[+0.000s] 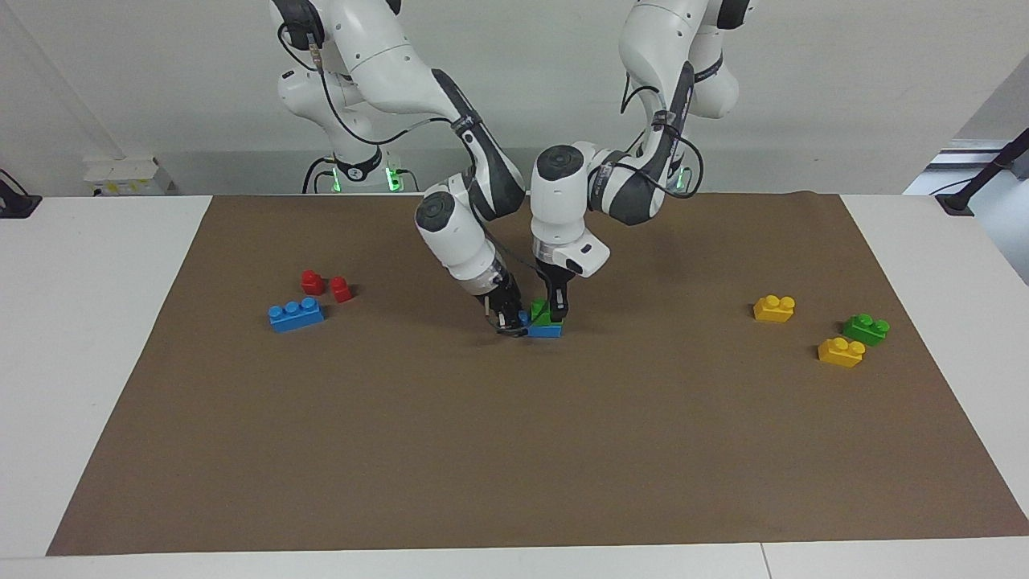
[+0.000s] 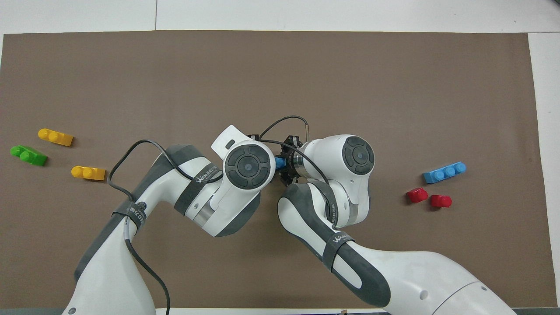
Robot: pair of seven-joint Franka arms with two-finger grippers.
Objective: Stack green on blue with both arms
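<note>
Mid-table, right gripper [image 1: 508,320] clamps the blue brick [image 1: 547,330] steady while left gripper [image 1: 557,312], closed on the green brick [image 1: 540,313], seats it on top.

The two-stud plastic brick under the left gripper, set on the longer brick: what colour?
Bright green two-stud plastic brick, on a blue plastic brick; the facing view shows it best.

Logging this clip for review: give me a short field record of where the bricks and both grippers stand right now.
stage: green brick sits on blue brick at mat centre
left gripper: shut on green brick, pressing from above
right gripper: shut on blue brick's end, steadying it
spare blue brick: toward right arm's end, beside two red pieces
spare green brick: toward left arm's end, between two yellow bricks
</note>
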